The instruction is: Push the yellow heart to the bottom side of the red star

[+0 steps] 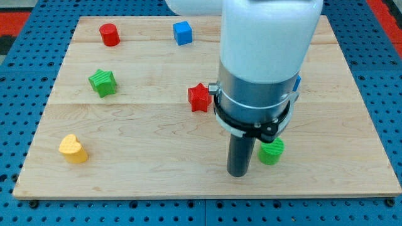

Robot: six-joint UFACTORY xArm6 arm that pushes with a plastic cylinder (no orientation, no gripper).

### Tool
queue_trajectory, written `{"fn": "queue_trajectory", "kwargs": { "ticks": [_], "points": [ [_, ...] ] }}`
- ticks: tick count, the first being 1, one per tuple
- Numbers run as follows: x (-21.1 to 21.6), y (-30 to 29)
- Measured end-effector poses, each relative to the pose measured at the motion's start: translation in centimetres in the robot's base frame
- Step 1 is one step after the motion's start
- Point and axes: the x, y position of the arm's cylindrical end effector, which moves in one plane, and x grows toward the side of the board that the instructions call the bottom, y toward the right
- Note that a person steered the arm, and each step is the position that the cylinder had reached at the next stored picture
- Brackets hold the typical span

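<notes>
The yellow heart is seen in the lower left of the frame, lying on the pale wooden surface near its lower left corner, with bare wood all round it. The red star is found well apart from it, near the middle of the frame, just left of the arm's grey and white body, which partly crosses in front of the star's right side. The tool is a plain dark rod with nothing to open or close and nothing held; my tip is set down on the surface in the lower centre-right, far from the yellow heart and below and to the right of the red star. A green cylinder is seen just right of the rod. A green star is placed at the left, a red cylinder at the upper left, and a blue cube at the upper centre. The surface is shown as light planks with faint seams, resting on a blue perforated base; red is glimpsed at the upper corners.
</notes>
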Motion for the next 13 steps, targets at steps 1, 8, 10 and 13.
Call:
{"fn": "queue_trajectory", "kwargs": {
  "ticks": [1,8,10,13],
  "points": [
    [-1.7,2.6],
    [-13.4,4.2],
    [-13.4,2.1],
    [-13.4,1.0]
  ]
}}
